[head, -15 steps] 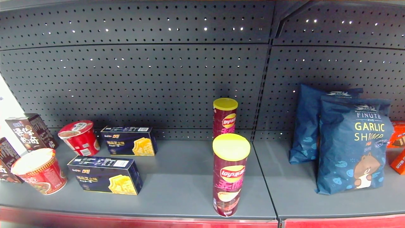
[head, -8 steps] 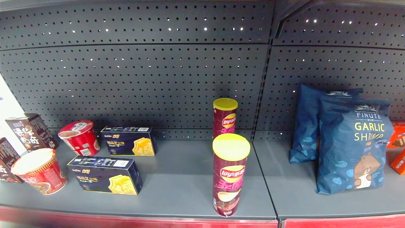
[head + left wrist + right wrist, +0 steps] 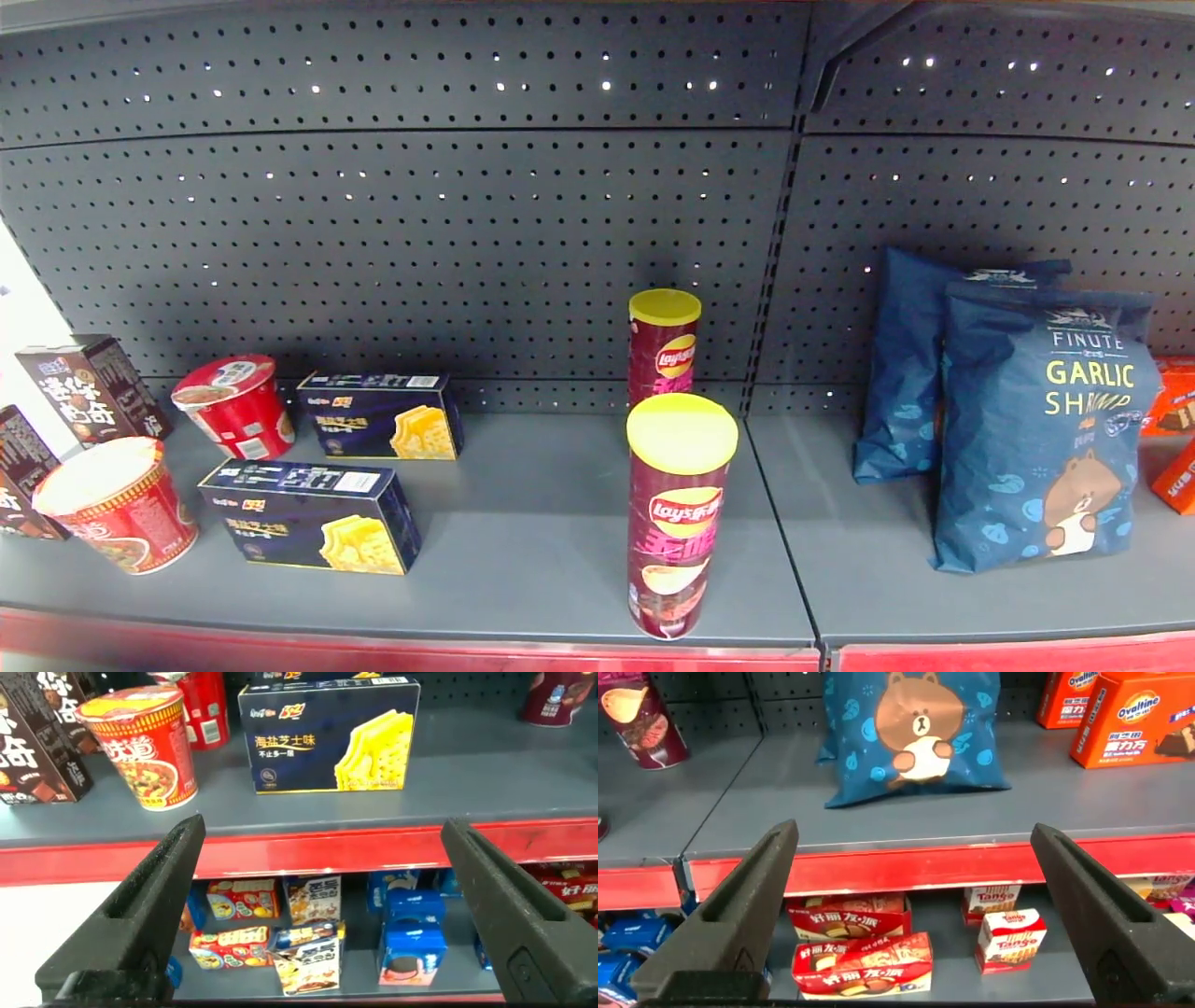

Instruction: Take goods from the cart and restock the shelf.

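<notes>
A grey shelf (image 3: pixel 532 532) carries the goods. Two maroon chip cans with yellow lids stand near its middle, one at the front (image 3: pixel 680 513) and one behind (image 3: pixel 664 345). Two dark blue cracker boxes (image 3: pixel 313 515) lie to their left. My left gripper (image 3: pixel 322 829) hangs open and empty in front of the shelf's red edge, facing a cracker box (image 3: pixel 329 735) and a red noodle cup (image 3: pixel 140 751). My right gripper (image 3: pixel 913 833) is likewise open and empty, below and in front of a blue snack bag (image 3: pixel 910 737).
Two red noodle cups (image 3: pixel 117 504) and dark boxes (image 3: pixel 89 387) fill the shelf's left end. Blue bags (image 3: pixel 1036 429) and orange boxes (image 3: pixel 1178 439) stand on the right. A perforated back panel (image 3: pixel 420 233) closes the rear. The lower shelf holds biscuit boxes (image 3: pixel 864 952).
</notes>
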Robot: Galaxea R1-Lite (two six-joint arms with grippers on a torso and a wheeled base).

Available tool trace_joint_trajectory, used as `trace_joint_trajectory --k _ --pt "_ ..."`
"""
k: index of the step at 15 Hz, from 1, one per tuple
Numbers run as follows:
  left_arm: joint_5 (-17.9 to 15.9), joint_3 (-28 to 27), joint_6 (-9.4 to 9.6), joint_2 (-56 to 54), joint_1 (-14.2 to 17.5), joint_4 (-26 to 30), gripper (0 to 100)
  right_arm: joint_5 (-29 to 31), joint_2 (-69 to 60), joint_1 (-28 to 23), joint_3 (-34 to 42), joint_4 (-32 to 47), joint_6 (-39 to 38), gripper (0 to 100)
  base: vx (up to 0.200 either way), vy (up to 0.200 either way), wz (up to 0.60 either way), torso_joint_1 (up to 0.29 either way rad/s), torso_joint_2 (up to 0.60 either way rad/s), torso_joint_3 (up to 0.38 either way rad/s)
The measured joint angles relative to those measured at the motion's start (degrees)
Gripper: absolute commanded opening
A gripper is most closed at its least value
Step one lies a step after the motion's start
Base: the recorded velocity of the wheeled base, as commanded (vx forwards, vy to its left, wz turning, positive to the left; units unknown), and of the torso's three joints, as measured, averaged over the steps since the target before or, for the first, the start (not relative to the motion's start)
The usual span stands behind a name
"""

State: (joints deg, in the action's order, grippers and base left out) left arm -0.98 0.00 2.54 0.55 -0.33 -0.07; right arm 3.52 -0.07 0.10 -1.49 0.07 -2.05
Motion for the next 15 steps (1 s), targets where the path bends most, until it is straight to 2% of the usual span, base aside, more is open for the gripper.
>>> trace_joint_trajectory --k 3,15 --pt "-0.2 0.0 0.09 0.0 0.0 0.0 100 0.0 0.0 0.0 0.0 0.0 0.1 100 -0.2 0.0 0.0 0.007 0.0 0.004" --pt "-0.1 0.0 -0.29 0.0 0.0 0.0 100 -0.2 0.0 0.0 0.0 0.0 0.2 100 0.0 0.0 0.0 0.0 0.0 0.0"
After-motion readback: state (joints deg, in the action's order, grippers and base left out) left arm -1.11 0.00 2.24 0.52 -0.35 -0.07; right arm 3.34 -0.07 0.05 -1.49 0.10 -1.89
